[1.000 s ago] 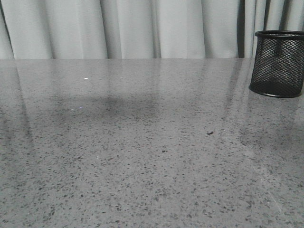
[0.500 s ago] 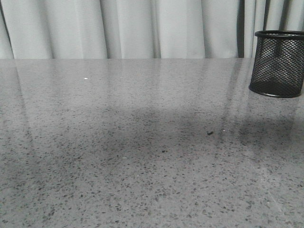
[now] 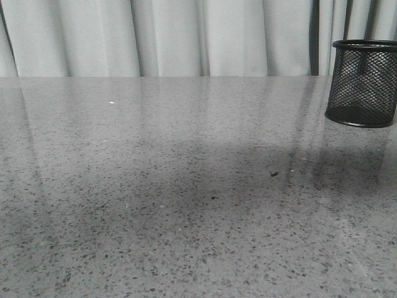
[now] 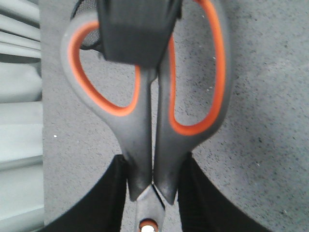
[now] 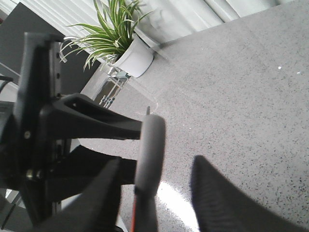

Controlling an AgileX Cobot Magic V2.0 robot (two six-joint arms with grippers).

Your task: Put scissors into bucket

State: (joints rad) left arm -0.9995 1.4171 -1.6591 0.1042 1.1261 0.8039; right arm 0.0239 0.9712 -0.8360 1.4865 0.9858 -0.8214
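Jaws on the left gripper [image 4: 153,166] are pressed in on the scissors [image 4: 140,145], pinching them at the narrow neck just below the two handle loops. Both black fingers [image 4: 108,198] sit tight against the grey plastic, one on each side. The loops point away from the wrist, orange lining bright against the dark grey, and the scissors are up off the speckled grey table [image 3: 186,186].

Over to the right wrist camera. The right gripper [image 5: 154,164] has its jaws spread, with the scissors' handle seen edge-on between them as a grey bar. There's a clear gap to one finger [image 5: 217,193]; on the other side I can't tell whether the finger touches. The left arm's black gripper body is at the side of that view. Behind it a green plant [image 5: 116,24] stands in a white pot [image 5: 135,58].

Back in the left wrist view, a black block [image 4: 135,29] covers the far ends of the loops, nearer to the camera than the scissors.

From the front, neither arm nor the scissors are in shot. The bucket [image 3: 363,87] stands upright at the far right of the table, close to the pale curtain [image 3: 186,37], and broad soft shadows lie across the middle of the tabletop. The scissors are not in the bucket.
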